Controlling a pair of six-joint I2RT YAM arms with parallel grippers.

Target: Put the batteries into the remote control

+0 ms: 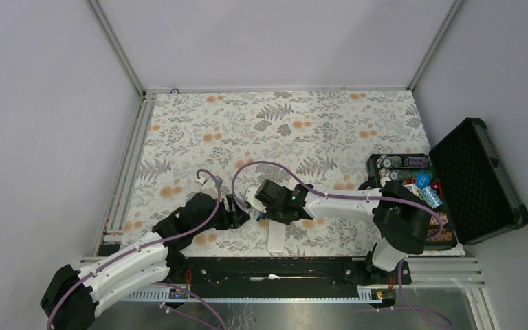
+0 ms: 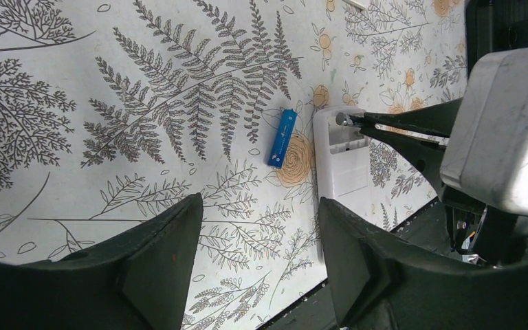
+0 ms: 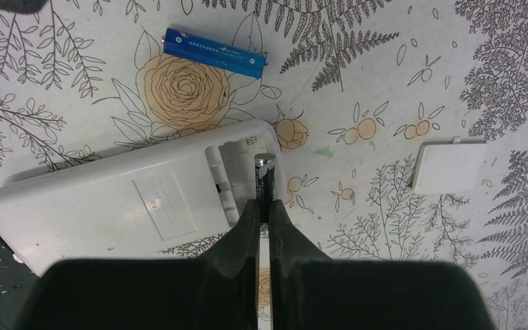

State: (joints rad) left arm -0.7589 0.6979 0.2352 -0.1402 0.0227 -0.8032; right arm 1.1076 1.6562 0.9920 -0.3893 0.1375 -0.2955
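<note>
Between the right gripper's (image 3: 265,206) pinched-shut tips, a battery (image 3: 264,172) is being aimed end-first into the remote control's (image 3: 110,206) open bay (image 3: 237,172). Beyond them the second battery (image 3: 213,51) is lying loose, and the left gripper (image 2: 260,206) is being held open, empty.

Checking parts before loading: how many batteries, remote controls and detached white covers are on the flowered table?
Batteries: 2 (loose battery; held battery in right gripper)
Remote control: 1
Detached white cover: 1
Total: 4
</note>
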